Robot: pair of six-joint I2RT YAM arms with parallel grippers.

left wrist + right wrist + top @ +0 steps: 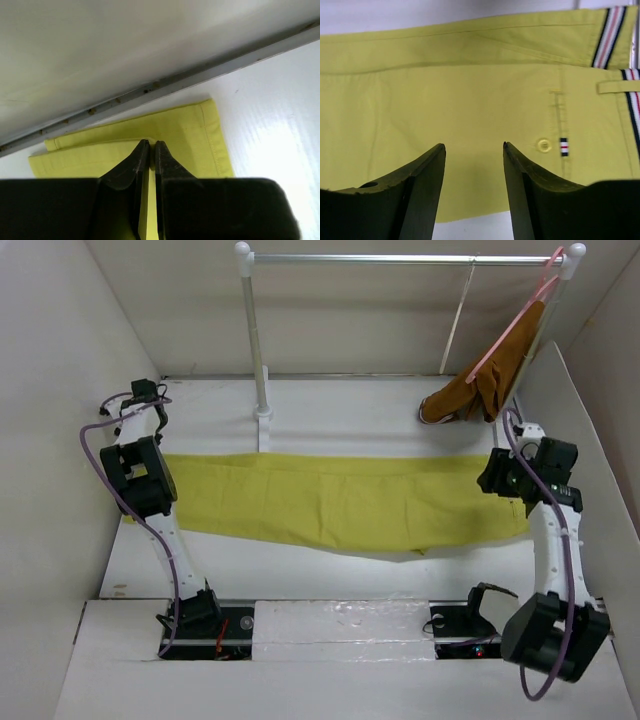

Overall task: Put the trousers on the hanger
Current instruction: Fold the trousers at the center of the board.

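The yellow-green trousers (340, 500) lie flat across the table, leg ends at the left and the striped waistband at the right. My left gripper (135, 512) is at the leg end. In the left wrist view it (150, 142) is shut on an edge of the cloth (190, 130) beside the hem. My right gripper (503, 482) is open over the waist end. In the right wrist view it (474, 145) hovers above the cloth (470, 90), with the striped waistband (607, 37) to the right. The cream-white hanger (458, 320) hangs edge-on from the rail.
A metal rail (400, 258) on a white post (258, 350) spans the back. A pink hanger (520, 310) on it holds a rust-brown garment (480, 390) at the back right. White walls close in on both sides; a raised ledge runs along the front.
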